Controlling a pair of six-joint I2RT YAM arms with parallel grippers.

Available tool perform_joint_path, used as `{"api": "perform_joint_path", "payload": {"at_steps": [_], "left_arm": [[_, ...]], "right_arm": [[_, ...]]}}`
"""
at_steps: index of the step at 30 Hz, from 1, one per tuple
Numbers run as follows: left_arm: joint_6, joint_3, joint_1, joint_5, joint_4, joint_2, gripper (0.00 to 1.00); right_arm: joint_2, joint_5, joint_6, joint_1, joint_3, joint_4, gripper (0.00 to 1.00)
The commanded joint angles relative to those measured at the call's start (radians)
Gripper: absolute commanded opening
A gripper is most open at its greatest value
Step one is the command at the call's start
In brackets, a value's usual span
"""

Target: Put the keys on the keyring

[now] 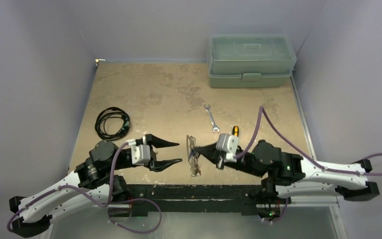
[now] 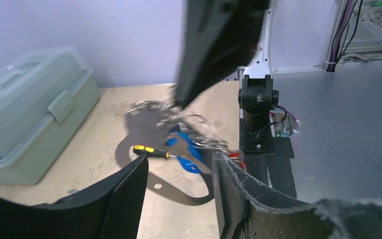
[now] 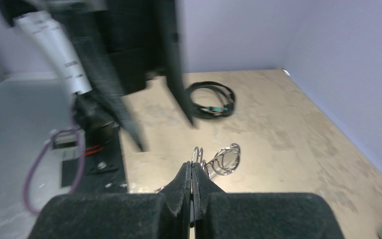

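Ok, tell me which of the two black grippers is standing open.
The left gripper: it is spread apart with nothing in it, while the right gripper is pinched shut on the grey metal keyring.

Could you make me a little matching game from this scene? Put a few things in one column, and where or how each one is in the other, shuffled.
Things:
1. toolbox
2. black cable
3. left gripper
4. right gripper

States or places:
a. open, holding nothing
b. coiled, on the left side
c. far right corner, lid closed
d. pinched shut on the keyring

Pairs: 1-c, 2-b, 3-a, 4-d
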State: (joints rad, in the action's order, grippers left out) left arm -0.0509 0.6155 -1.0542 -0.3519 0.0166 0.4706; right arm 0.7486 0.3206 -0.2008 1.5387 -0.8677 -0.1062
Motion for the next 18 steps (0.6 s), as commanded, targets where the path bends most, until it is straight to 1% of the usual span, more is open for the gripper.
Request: {"api": "perform_joint_path", "payload": {"at_steps": [1, 2, 4, 11, 13, 18], "left_arm": [[-0.143, 0.084, 0.003, -0.032, 0.096, -0.023, 0.5], [-0.157, 0.085, 0.002, -0.026, 0.106, -0.03, 0.5], [-0.174, 0.079, 0.003, -0.012, 0.114, -0.047, 0.49], [-0.215, 0.002, 0.003, -0.042, 0.073, -0.146, 0.5], [-0.225, -0.008, 0.003, -0.032, 0.079, -0.164, 0.49], [-0.229, -0.012, 0.002, -0.047, 0.093, -0.166, 0.41]], "right_arm": [[0.061, -0.284, 0.16, -0.275, -0.077, 0.103, 0.0], [0.086, -0.347, 0.183, -0.33, -0.088, 0.103, 0.0], [0.119, -0.454, 0.18, -0.386, -0.098, 0.137, 0.0], [0.109, -0.766, 0.122, -0.422, -0.049, 0.217, 0.0], [0.1, -0.819, 0.118, -0.426, -0.042, 0.223, 0.0], [0.095, -0.884, 0.118, -0.435, -0.034, 0.235, 0.0]]}}
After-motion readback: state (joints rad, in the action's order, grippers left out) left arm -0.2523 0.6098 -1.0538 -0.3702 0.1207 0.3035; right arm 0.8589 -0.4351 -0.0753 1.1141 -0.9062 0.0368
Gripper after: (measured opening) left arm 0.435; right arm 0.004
